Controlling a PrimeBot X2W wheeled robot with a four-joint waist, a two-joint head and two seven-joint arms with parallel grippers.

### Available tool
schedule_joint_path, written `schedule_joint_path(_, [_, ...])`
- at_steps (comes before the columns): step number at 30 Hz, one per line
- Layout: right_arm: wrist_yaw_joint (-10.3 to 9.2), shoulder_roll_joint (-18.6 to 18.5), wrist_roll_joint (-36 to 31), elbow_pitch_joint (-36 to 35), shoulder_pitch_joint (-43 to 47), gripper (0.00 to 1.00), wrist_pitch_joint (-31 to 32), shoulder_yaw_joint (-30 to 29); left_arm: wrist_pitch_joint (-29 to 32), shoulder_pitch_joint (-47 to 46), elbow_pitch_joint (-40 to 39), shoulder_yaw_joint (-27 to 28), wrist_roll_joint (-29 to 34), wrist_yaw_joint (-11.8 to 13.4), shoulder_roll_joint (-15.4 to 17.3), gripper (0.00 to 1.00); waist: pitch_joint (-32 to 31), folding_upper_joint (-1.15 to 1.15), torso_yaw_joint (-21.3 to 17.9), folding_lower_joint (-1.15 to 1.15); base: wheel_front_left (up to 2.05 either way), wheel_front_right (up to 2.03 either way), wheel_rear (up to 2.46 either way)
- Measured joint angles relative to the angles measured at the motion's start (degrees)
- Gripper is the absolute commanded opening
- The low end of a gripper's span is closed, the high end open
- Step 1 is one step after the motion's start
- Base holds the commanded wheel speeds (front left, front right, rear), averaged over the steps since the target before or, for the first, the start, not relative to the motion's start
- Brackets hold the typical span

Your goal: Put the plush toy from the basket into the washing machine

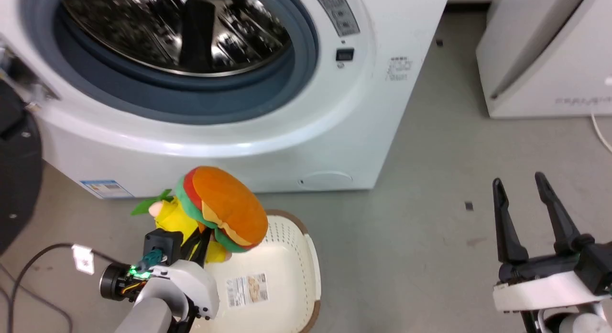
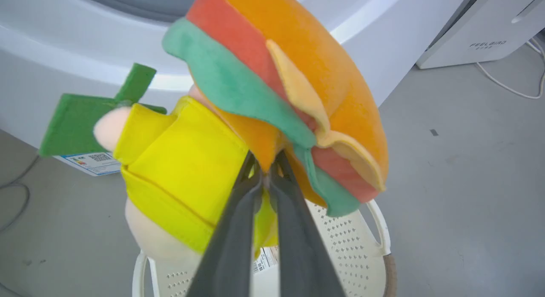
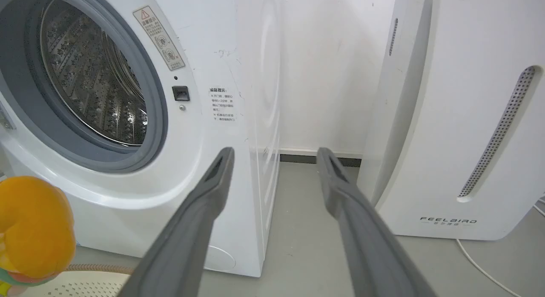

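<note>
Left hand (image 2: 266, 177) pinching the plush toy (image 1: 224, 206) from beneath, toy held aloft before the washing machine (image 1: 267, 127), below its open drum mouth, basket (image 1: 291, 256) on the floor underneath, right hand (image 1: 518, 178) spread and empty off the machine's right corner, white appliance (image 1: 540, 60) beyond.

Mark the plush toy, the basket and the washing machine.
plush toy (image 1: 232, 201): head view, on its orange bun.
basket (image 1: 287, 247): head view, on its perforated inner wall.
washing machine (image 1: 287, 132): head view, on the white front panel below the opening.
</note>
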Motion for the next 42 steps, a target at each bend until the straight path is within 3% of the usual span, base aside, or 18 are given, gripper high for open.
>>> schedule_joint_path(10, [0.0, 0.0, 0.51, 0.48, 1.86, 1.0, 0.0, 0.14, 0.0, 8.03, -20.05, 7.42, 3.67, 3.42, 0.96, 0.0, -4.84, 0.0, 1.16, 0.0, 0.0, 0.0, 0.0])
schedule_joint_path(16, [0.0, 0.0, 1.09, -0.2, 1.73, 1.0, 0.0, 0.2, 0.09, 7.95, -28.1, 10.47, 5.48, 3.74, 3.74, 0.0, -2.64, 0.0, -0.27, 0.0, 0.0, 0.0, 0.0])
schedule_joint_path(28, [0.0, 0.0, 2.68, -2.01, -2.75, 1.0, 0.0, 0.74, 11.32, -15.28, -27.21, 12.22, 5.91, -0.98, 11.84, 0.0, 9.13, 0.0, -4.04, 0.01, 0.0, 0.0, 0.0])
schedule_joint_path(35, [0.0, 0.01, 5.06, -2.89, -5.33, 1.0, 0.0, 1.58, 16.81, -30.13, -19.87, 12.18, 5.79, -3.77, 16.42, 0.0, 17.51, 0.0, -7.22, 0.01, 0.0, 0.0, 0.0])
schedule_joint_path(42, [0.0, 0.01, 6.15, -3.5, -6.51, 1.0, 0.0, 2.35, 19.11, -44.63, -11.39, 10.12, 6.01, -4.78, 19.0, 0.0, 24.68, 0.0, -10.38, 0.02, 0.0, 0.0, 0.0])
